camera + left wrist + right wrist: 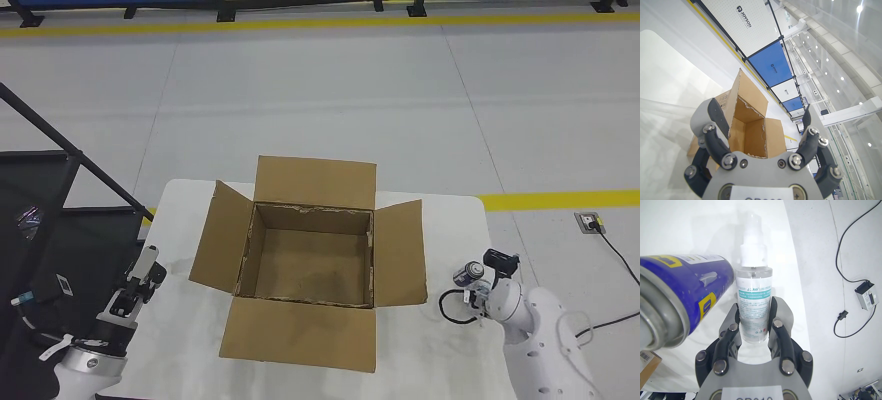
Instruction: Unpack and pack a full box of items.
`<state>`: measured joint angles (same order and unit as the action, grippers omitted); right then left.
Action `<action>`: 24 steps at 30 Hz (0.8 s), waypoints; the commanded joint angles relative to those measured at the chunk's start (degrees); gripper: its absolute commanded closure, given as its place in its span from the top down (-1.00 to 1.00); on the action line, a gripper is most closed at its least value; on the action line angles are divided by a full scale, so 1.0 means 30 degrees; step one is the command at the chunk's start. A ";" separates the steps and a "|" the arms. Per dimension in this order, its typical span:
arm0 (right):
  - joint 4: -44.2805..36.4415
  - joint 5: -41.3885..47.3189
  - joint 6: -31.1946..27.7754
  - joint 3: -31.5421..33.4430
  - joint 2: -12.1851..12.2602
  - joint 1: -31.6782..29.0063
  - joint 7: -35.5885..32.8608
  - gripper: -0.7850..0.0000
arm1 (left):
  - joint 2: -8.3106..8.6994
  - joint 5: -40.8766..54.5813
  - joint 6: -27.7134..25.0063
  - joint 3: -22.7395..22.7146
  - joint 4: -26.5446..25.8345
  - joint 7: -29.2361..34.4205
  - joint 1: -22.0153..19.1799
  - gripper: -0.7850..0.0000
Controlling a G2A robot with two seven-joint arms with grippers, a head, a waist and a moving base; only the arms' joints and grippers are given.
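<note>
An open cardboard box (315, 183) stands in the middle of the white table (185, 215), all flaps spread out and its inside bare. My right gripper (755, 306) is closing on a clear spray bottle (753, 285) with a white label, the cap pointing away from the wrist. A blue spray can (687, 291) stands right beside the bottle. From above, this gripper (484, 290) and the can (470, 272) sit right of the box, near the table's right edge. My left gripper (761, 109) is open and holds nothing, facing the box (753, 98) from the table's left side (152, 262).
Black fabric on a frame (40, 230) stands beyond the table's left edge. On the floor to the right lie a black cable and a small grey power box (866, 296). A floor socket (588, 221) sits near the yellow line.
</note>
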<state>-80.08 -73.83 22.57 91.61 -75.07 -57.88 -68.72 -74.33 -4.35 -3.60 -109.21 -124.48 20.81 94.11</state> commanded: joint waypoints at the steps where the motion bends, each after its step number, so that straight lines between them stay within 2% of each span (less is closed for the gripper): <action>1: -0.0245 0.0067 0.0127 0.0248 0.0036 -0.0097 0.0078 -0.87 | 0.0000 0.0000 0.0000 0.0000 0.0000 0.0000 0.0000 1.00; 2: -0.0475 0.0122 0.0195 0.0439 0.0063 -0.0197 0.0108 -1.00 | 0.0000 0.0000 0.0000 0.0000 0.0000 0.0000 0.0000 1.00; 7: -0.2810 0.0516 0.0569 0.1802 0.0231 -0.1050 0.0253 -1.00 | 0.0000 0.0000 0.0000 0.0000 0.0000 0.0000 0.0000 1.00; 11: -0.6188 0.1331 0.1307 0.3059 0.0287 -0.1903 0.0926 -1.00 | 0.0000 0.0000 0.0000 0.0000 0.0000 0.0000 0.0000 1.00; 17: -1.1393 0.5742 0.0879 0.3728 0.0118 -0.2796 0.2387 -1.00 | 0.0000 0.0000 0.0000 0.0000 0.0000 0.0000 0.0000 1.00; 20: -1.2532 0.7680 0.0151 0.3049 0.0044 -0.2533 0.2998 -1.00 | -0.0003 0.0017 0.0020 -0.0002 0.0034 -0.0105 0.0009 1.00; 24: -1.3042 0.9316 -0.1353 0.0924 0.0017 -0.1390 0.2485 -1.00 | -0.0003 0.0220 -0.0021 -0.0201 0.0183 -0.0555 0.0253 1.00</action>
<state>-119.24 -47.03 19.80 96.08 -75.02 -63.05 -60.38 -74.34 -3.86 -3.60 -109.61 -124.02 19.40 94.67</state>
